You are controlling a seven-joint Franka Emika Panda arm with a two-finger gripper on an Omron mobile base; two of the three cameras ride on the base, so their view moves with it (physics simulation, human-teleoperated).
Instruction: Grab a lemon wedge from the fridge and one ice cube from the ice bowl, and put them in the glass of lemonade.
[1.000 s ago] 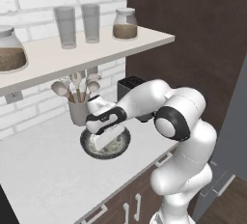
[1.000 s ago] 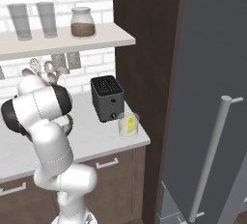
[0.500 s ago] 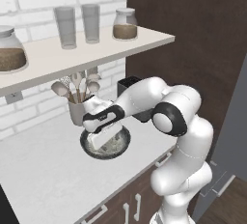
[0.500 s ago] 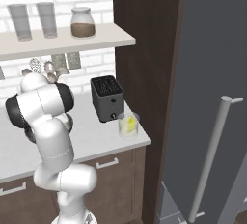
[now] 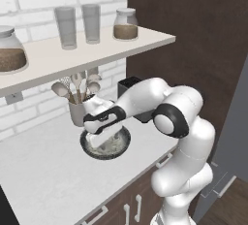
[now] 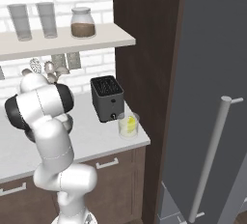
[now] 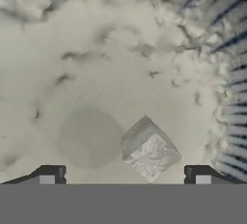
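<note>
Between the gripper (image 7: 125,172) fingers, spread wide apart, an ice cube (image 7: 149,149) lies in the ice bowl (image 7: 96,49).

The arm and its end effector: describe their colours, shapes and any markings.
The arm is glossy white, built of rounded, bulbous segments with black bands at the joints; one large black ring circles a white cap at the elbow. No cables or markings show. The end effector sits on a white hand with a black stripe; in the hand view its two fingertips are small, dark and squared.

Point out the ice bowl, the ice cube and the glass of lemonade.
ice bowl (image 5: 92,152): left base view, front rim.
ice cube (image 7: 149,149): hand view, top face.
glass of lemonade (image 6: 128,126): right base view, side wall.
</note>
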